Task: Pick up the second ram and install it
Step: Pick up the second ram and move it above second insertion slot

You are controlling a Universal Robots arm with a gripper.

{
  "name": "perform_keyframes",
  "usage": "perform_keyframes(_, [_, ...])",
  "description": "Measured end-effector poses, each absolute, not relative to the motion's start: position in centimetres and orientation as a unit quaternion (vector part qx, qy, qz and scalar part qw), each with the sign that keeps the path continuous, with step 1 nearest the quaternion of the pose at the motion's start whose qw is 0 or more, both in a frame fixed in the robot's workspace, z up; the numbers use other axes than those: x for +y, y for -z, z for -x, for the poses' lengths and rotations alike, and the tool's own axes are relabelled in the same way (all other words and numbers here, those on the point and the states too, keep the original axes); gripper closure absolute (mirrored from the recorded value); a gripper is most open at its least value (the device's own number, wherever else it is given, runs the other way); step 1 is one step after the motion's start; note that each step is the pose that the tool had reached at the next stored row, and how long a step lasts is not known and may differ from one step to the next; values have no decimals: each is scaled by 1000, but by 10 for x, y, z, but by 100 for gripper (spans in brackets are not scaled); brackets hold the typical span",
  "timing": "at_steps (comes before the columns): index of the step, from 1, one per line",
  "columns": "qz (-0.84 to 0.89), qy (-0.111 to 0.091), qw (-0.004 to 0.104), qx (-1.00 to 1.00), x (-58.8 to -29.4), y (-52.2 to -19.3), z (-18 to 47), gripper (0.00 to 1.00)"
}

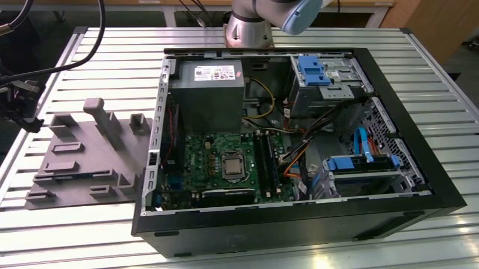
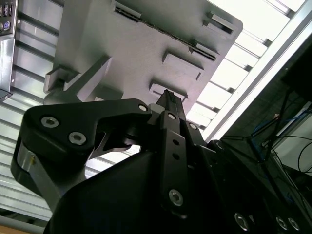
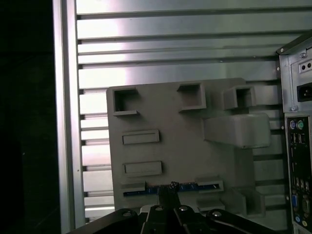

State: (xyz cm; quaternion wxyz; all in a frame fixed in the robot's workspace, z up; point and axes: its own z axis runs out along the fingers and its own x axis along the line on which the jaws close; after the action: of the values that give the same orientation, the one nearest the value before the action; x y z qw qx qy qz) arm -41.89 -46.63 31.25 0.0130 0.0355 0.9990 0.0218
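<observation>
One stick, the second ram (image 3: 146, 190), stands on edge in a narrow holder of the grey fixture block (image 3: 175, 141), along the block's border row, beyond the two flat rectangular pads. Its long axis runs lengthwise between the two end supports of that holder, parallel to the pads.

The gripper (image 3: 169, 194) is high over the flat pads of the fixture block, and in the first wrist view its tip lines up with the stick's mid-length, with near-equal lengths of stick showing to either side. The stick lies off to one side of the gripper's approach line, broadside to it.

There is no contact: the tip hangs well clear of the stick's top edge. The gripper is closed, with nothing in it. The stick sits seated in the fixture block, not lifted.
</observation>
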Motion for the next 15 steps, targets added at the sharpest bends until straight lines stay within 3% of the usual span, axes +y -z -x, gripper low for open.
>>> perform_keyframes(15, [-1,-22,12,1000,-466,-312,419,89])
